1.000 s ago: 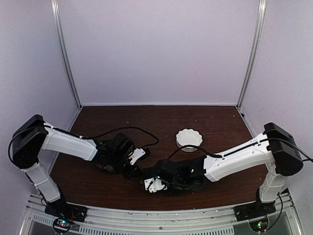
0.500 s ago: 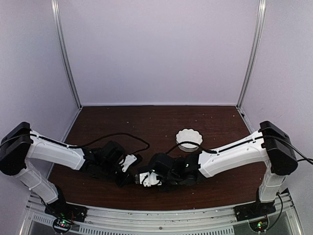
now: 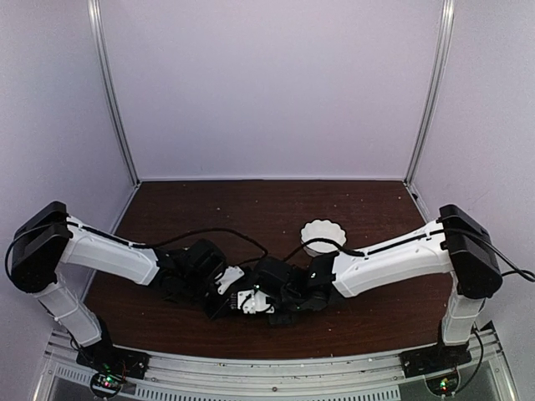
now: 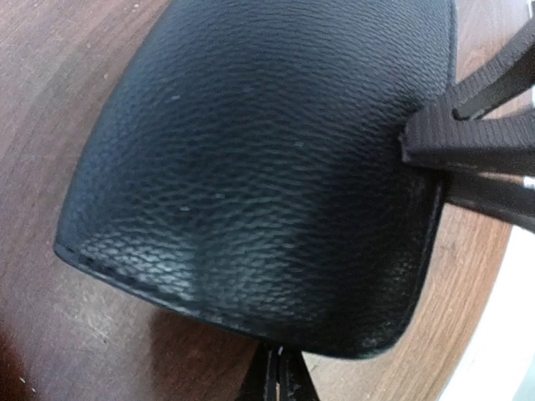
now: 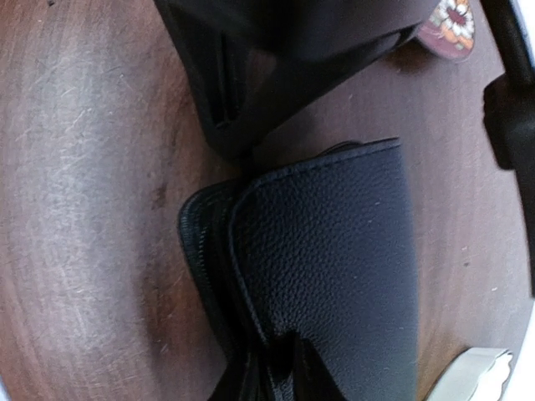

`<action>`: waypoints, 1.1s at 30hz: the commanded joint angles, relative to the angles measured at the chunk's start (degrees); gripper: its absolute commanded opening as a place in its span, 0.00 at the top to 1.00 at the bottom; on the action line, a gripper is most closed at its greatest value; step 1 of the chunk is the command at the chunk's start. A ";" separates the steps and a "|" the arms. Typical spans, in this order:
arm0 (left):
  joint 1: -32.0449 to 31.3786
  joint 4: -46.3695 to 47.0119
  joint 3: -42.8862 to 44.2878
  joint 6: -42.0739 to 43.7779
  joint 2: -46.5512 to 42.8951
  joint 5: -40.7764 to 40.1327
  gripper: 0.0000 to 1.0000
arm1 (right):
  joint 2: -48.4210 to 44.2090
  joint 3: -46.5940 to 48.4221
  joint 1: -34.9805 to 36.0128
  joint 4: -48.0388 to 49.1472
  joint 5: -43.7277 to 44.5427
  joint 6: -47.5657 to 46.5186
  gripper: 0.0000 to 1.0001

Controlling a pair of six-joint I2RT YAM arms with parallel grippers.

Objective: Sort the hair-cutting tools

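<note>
A black grained zip case lies on the wooden table between both grippers; its lid edge stands a little off the zip. My left gripper is shut at the case's near corner, its tips under the rim. My right gripper straddles the lid's edge on the adjoining side. It is too dark to tell whether it presses on the lid. In the top view the two grippers meet over the case near the front edge. The hair-cutting tools are hidden.
A white scalloped bowl stands behind the right forearm. A red flowered plate peeks in beyond the left gripper's body. The right gripper's dark fingers show at the case's right edge.
The right gripper has stayed about where it was and meets the left gripper over the case. The left arm dipped outward, then came back in.
</note>
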 commanded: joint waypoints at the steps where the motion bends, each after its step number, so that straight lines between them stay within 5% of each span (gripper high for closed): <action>1: 1.47 -0.33 3.59 0.59 0.11 -3.04 1.00 | -3.12 -1.47 -1.29 -11.56 -7.95 0.26 0.74; 6: 4.63 -3.20 5.17 1.89 0.19 -10.96 1.00 | -13.47 -3.54 -3.59 -17.85 -17.29 -5.81 0.54; 17: 6.79 -3.75 17.33 7.94 10.45 -11.89 1.00 | -15.33 -8.76 -17.76 -14.10 -14.95 -19.05 0.49; 33: 8.73 -3.97 23.00 11.50 15.05 -12.81 1.00 | -19.97 -9.10 -16.39 -16.22 -21.20 -18.65 0.46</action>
